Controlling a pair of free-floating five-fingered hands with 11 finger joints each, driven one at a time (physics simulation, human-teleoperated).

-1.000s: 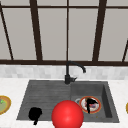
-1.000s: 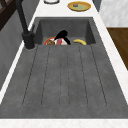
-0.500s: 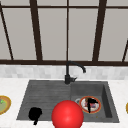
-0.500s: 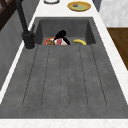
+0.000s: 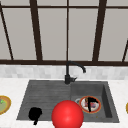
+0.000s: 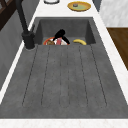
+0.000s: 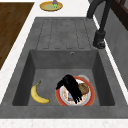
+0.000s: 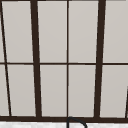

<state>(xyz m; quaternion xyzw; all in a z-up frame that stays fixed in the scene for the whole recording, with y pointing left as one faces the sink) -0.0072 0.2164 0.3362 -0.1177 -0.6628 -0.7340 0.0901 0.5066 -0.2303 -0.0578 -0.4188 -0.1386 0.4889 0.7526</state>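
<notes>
My right hand [image 5: 91, 102] is low in the sink basin, over an orange-rimmed plate [image 5: 97, 108]. In the right side view this hand [image 7: 69, 87] lies across the plate [image 7: 60, 97] with its fingers stretched out and touching it, beside a brown piece of food [image 7: 83, 87]. The same hand [image 6: 60, 36] shows in the left side view above the plate [image 6: 47, 41]. A banana [image 7: 37, 95] lies on the basin floor next to the plate. My left hand [image 5: 35, 113] hovers over the front left of the drainboard. A red ball [image 5: 67, 115] sits at the front edge.
The black faucet [image 5: 67, 74] stands behind the sink between drainboard [image 6: 65, 77] and basin. A yellow plate [image 5: 3, 105] with a small item rests on the left counter. Another yellow plate [image 6: 79, 6] is on the right counter. A window is behind.
</notes>
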